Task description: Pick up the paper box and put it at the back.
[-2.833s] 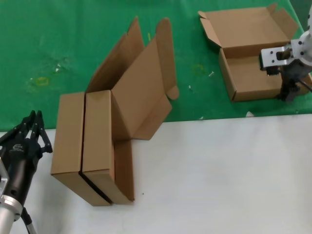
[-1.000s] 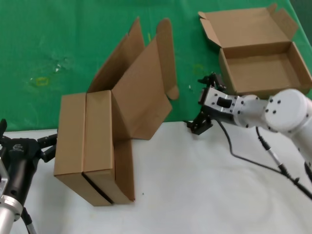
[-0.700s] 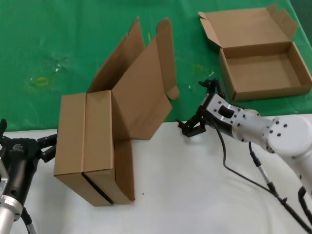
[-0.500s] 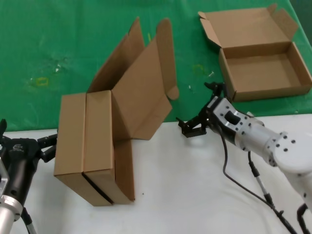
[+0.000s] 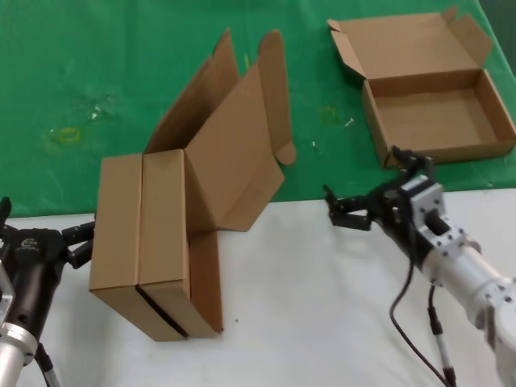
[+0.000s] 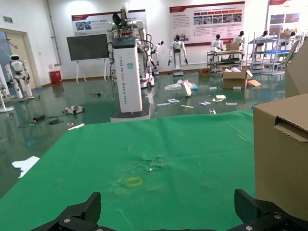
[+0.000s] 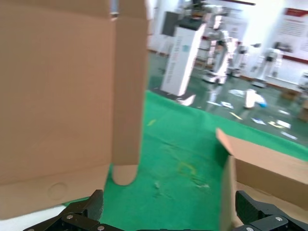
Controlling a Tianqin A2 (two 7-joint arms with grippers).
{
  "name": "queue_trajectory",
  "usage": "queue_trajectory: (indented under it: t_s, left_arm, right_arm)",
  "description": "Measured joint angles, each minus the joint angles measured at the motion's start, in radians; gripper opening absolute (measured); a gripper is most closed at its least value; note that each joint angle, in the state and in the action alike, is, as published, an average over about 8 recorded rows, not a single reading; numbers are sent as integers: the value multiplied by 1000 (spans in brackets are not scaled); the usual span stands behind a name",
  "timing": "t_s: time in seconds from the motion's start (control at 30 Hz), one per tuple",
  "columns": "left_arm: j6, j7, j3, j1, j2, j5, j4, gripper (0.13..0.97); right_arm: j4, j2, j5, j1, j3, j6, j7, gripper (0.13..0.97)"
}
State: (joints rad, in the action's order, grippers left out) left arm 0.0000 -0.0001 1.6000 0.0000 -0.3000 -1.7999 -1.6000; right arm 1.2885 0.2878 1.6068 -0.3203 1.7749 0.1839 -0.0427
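Three brown paper boxes show in the head view. One lies open on the green cloth point(image 5: 121, 64) at the back right point(image 5: 435, 121). Two stand on their sides at the left, one point(image 5: 113, 234) beside the other point(image 5: 165, 242), lids raised, straddling the cloth's edge. My right gripper point(image 5: 372, 187) is open and empty over the white table, in front of the back-right box. In its wrist view point(image 7: 168, 211) a raised lid point(image 7: 57, 96) and the open box point(image 7: 262, 168) show. My left gripper point(image 5: 40, 222) is open and empty left of the standing boxes; its wrist view point(image 6: 166, 211) shows one box point(image 6: 284, 154).
The white tabletop point(image 5: 322, 322) fills the near half; the green cloth point(image 6: 144, 159) fills the far half, with faint yellow marks point(image 5: 68, 133). A black cable point(image 5: 403, 314) hangs under my right arm.
My right gripper left the back-right box, swept left along the cloth's edge, then drew back right and nearer over the white table. My left gripper opened. The leftmost box shifted slightly right; the other boxes have not moved.
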Motion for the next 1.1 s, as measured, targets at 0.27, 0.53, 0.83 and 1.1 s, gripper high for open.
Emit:
queue_trajectory:
  t_s: [0.27, 0.53, 0.83, 1.1]
  left_arm:
    - [0, 0, 0, 0, 0, 0, 0, 966]
    - [0, 0, 0, 0, 0, 0, 0, 966]
    - [0, 0, 0, 0, 0, 0, 0, 966]
    - [0, 0, 0, 0, 0, 0, 0, 966]
  right_arm:
    - [157, 6, 97, 161, -88, -92, 21, 966]
    - [257, 10, 159, 265, -144, -151, 35, 966]
    - [262, 10, 163, 270, -147, -155, 36, 966]
    - [262, 10, 163, 270, -147, -155, 36, 966]
